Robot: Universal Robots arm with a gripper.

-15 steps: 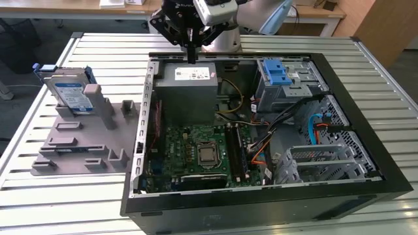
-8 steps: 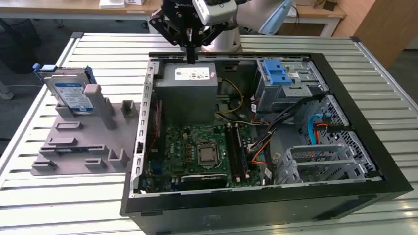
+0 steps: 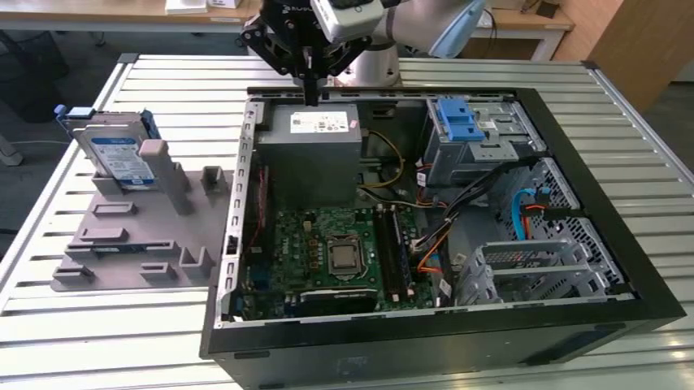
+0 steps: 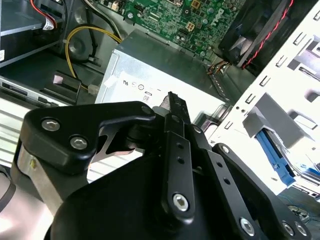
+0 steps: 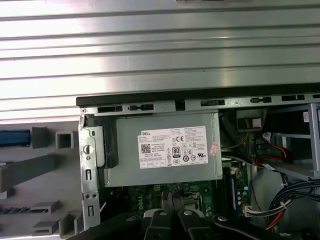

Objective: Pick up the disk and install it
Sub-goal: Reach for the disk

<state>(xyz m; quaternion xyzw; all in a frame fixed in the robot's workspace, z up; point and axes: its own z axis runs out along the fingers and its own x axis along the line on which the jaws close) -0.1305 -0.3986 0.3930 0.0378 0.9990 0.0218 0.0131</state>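
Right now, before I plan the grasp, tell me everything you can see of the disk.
The disk is a flat silver rectangle with a white-and-blue label and a blue plastic frame along its edges. It stands upright on edge, slotted into a grey holder on the exterior view's left of the open computer case. Only the holder touches it; the gripper hangs apart, over the case.

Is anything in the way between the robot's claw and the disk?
Only the computer case's side wall. The gripper hangs over the grey box inside, seemingly above that wall; the disk stands outside.
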